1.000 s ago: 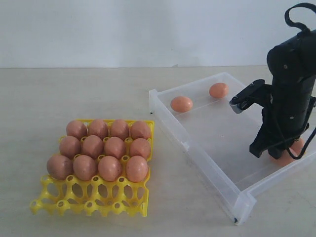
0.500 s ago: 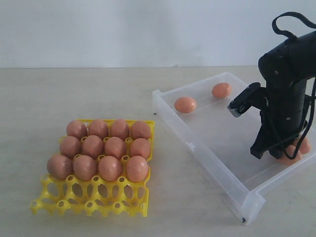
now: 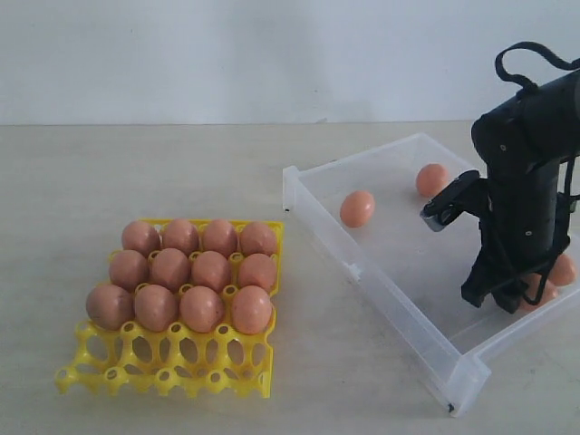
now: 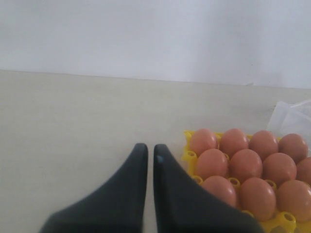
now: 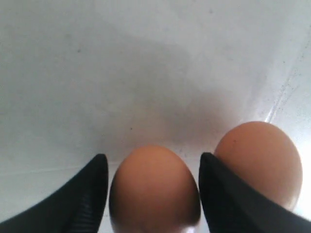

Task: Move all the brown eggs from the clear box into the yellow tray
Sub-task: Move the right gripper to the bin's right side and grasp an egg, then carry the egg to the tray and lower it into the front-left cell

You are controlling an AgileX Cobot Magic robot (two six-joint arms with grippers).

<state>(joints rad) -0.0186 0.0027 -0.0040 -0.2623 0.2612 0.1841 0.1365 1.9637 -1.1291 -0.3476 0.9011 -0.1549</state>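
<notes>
Brown egg [image 5: 154, 187], perhaps loose, between fingers [image 5: 82, 204].

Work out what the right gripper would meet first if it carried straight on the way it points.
Probably the brown egg between the right gripper's open fingers, then the clear box floor; depth is unclear.

one brown egg [image 5: 154, 189] sits on the pale floor of the clear box [image 5: 146, 73], closely flanked by the dark jaws of the right gripper [image 5: 153, 158]; contact unclear. a second egg [image 5: 257, 165] lies just outside one jaw.
</notes>
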